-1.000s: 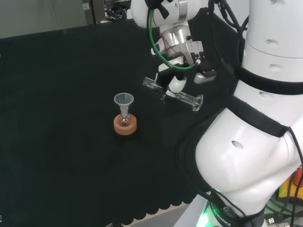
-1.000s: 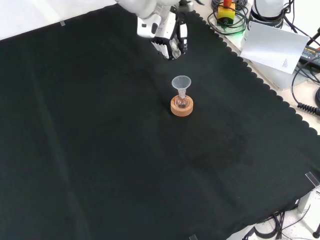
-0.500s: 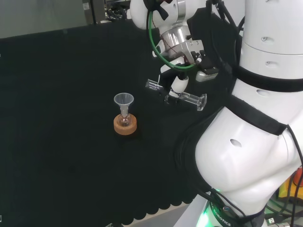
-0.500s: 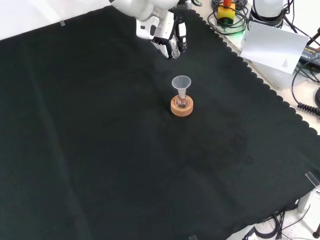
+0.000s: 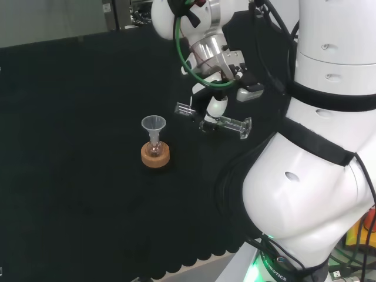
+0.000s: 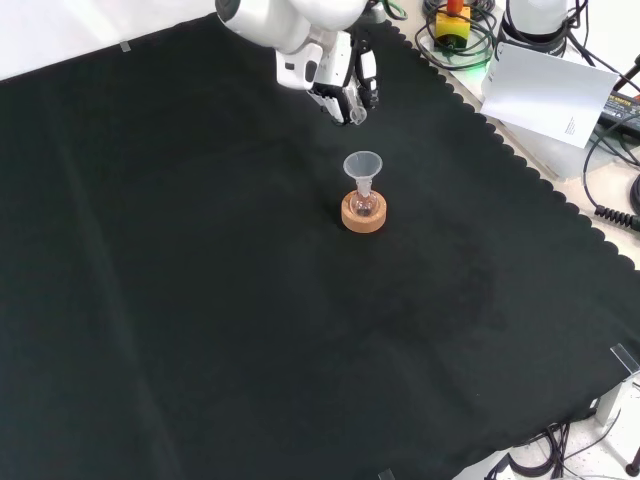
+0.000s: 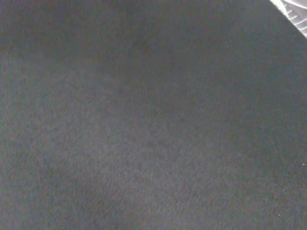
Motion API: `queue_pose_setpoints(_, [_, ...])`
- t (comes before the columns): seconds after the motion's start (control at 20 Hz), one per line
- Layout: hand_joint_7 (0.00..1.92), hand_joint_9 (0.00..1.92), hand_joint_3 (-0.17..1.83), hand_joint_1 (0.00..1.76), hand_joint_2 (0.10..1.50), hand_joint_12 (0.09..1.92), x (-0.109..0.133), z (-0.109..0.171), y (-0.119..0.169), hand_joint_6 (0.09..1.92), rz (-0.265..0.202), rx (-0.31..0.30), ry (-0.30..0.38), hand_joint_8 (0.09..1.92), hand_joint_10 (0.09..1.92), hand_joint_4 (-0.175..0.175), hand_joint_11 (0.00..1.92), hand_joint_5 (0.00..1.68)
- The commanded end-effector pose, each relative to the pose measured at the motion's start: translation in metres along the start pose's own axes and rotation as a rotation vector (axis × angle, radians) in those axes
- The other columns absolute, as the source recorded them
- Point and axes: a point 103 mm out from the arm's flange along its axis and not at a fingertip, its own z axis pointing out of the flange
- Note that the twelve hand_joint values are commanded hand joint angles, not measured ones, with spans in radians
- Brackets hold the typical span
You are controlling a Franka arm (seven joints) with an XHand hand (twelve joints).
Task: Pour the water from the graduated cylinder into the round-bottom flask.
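Head view: hand point(image 5: 214, 101) curled around graduated cylinder point(image 5: 214, 120), held nearly level above black cloth point(image 5: 70, 117). Left of and below hand, round-bottom flask point(image 5: 154, 149) with funnel point(image 5: 153, 125) on cork ring point(image 5: 155, 156).

a lab: glass funnel point(image 5: 153, 123) and flask point(image 5: 154, 149) on a cloth-covered bench point(image 6: 200, 300).

black cloth point(image 6: 200, 300), tan cork ring point(image 5: 155, 156), clear funnel point(image 5: 153, 124)
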Motion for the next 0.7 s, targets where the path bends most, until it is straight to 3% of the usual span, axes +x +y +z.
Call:
queue_pose_setpoints(0.05, [1.00, 1.41, 0.00, 1.26, 1.11, 0.76, 0.011, -0.005, 0.006, 1.01, 0.000, 0.037, -0.029, 0.99, 0.09, -0.175, 1.23, 0.98])
queue_pose_setpoints(0.7, [1.00, 1.41, 0.00, 1.26, 1.11, 0.76, 0.032, -0.015, 0.017, 1.01, 0.025, 0.127, -0.091, 0.99, 0.09, -0.175, 1.24, 0.98])
